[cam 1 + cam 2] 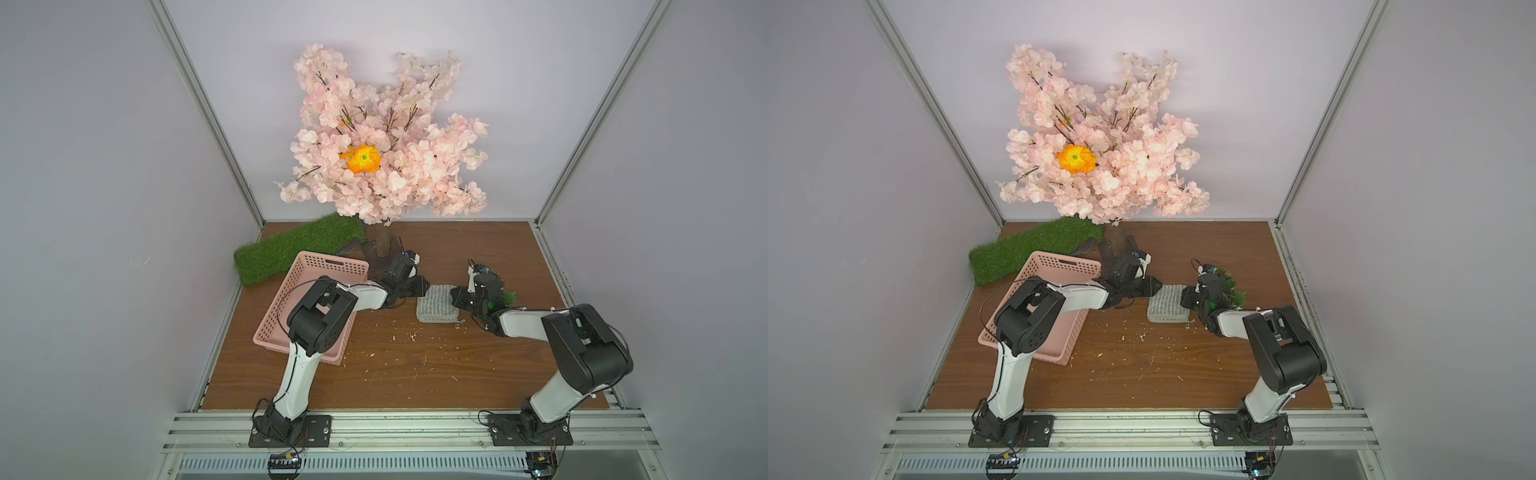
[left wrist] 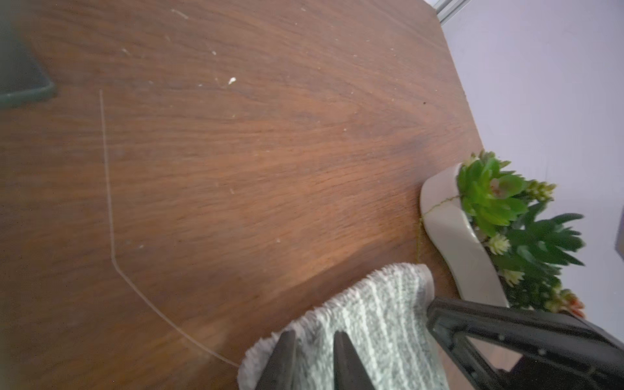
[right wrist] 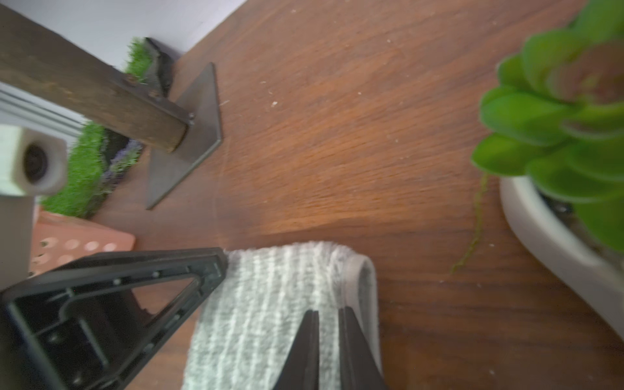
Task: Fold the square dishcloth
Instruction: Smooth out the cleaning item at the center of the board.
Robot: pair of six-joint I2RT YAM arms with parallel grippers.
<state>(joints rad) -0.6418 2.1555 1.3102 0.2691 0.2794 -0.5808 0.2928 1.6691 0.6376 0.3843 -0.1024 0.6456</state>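
Item: square dishcloth, grey with whitish stripes, folded into a thick oblong
Location: on the wooden table, just right of centre in both top views
Over the cloth: left gripper, jaws part open with a narrow gap, near the cloth's upper left corner as the top views show it
Also over the cloth: right gripper, jaws almost together, near the hemmed upper right corner, which curls upward
Nearby: potted succulent, right of the cloth and apart from it
Left of centre: pink basket, partly hidden by the left arm; grass mat above it
Upper centre: blossom tree
Table surface: whitish crumbs scattered below the cloth
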